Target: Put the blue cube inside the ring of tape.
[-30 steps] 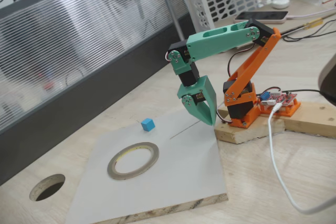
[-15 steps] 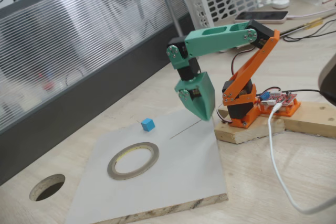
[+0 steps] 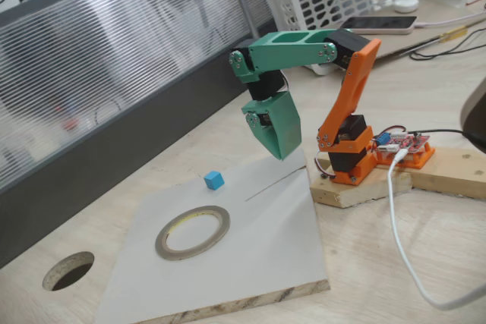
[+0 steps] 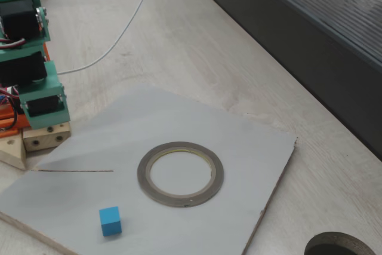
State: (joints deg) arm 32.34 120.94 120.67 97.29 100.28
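The blue cube (image 3: 213, 180) (image 4: 110, 220) rests on a pale grey board (image 3: 266, 240), a short way beyond the ring of tape (image 3: 160, 242) (image 4: 142, 174), which lies flat on the same board with nothing in its opening. My green gripper (image 3: 279, 153) hangs point-down in the air, above the board's far edge and to the right of the cube in a fixed view. Its jaws are pressed together into one wedge with nothing between them. It touches neither cube nor ring.
The arm's orange base (image 3: 345, 157) is mounted on a wooden block at the board's right. A white cable (image 3: 399, 225) trails across the table. A dark round hole (image 3: 68, 270) sits in the tabletop at the near left. A dark wall panel runs behind.
The arm has swung left and lifted; the shut gripper rose off the board's far edge and moved closer to the cube. Cube and ring have not moved.
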